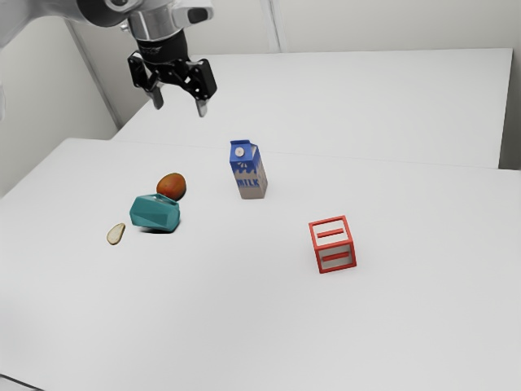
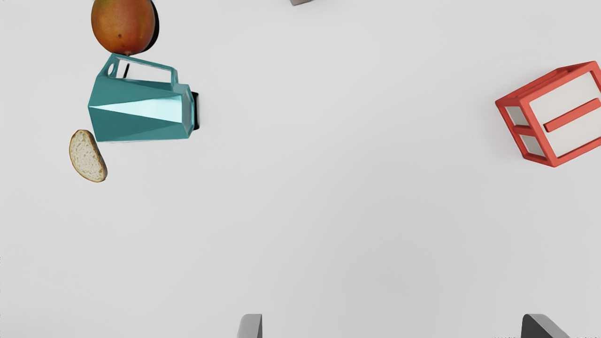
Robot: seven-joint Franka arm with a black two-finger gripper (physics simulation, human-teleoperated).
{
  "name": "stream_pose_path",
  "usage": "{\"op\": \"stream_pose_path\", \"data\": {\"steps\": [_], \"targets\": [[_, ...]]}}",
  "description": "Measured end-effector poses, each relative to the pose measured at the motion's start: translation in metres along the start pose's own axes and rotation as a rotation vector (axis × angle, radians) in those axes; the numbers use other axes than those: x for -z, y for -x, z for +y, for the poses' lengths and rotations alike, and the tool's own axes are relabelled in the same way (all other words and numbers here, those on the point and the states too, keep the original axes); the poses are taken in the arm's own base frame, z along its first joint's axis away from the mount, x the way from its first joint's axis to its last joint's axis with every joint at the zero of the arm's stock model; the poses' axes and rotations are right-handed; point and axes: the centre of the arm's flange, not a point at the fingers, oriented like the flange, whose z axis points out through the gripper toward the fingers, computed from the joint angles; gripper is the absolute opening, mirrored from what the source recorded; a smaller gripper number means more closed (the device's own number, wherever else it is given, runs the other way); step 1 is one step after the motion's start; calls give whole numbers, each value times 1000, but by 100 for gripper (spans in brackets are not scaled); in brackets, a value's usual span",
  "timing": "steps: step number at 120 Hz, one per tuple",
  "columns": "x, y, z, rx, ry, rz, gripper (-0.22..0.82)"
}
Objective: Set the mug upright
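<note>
One mug (image 1: 155,213) is seen tipped over on the table (image 1: 423,326).
Exterior view: it is seen well below the claw (image 1: 180,107), which is spread wide. Wrist view: its long way is laid nearly along the claw's gap; which end is its mouth can't be told.

I count one mug (image 2: 141,112), one mango (image 2: 123,26), one milk carton (image 1: 248,173), one bread slice (image 2: 88,156) and one red-framed block (image 2: 558,121).

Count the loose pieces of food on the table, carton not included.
2: a reddish-orange fruit beside the teal mug, on its handle side, and a bread slice near the mug's wider end. Something small behind the mug could be hidden.
</note>
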Motion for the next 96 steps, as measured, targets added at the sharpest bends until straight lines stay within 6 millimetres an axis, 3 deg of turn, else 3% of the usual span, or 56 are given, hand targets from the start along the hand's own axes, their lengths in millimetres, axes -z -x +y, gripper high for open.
{"op": "stream_pose_path", "data": {"steps": [8,21,31,36,40,46,53,59,75,96], "targets": [[-4,-1,0,-3,-5,-7,60],[-27,-6,-5,5,11,-49,60],[-42,-14,-29,34,69,-69,60],[-56,-22,-57,69,124,-86,60],[-73,-28,-93,117,172,-100,60],[-103,-32,-171,231,253,-118,60],[-141,-21,-268,372,355,-125,60],[-171,-11,-319,435,437,-125,60],[-249,-4,-376,466,621,-123,60],[-351,-11,-400,436,804,-99,60]]}}
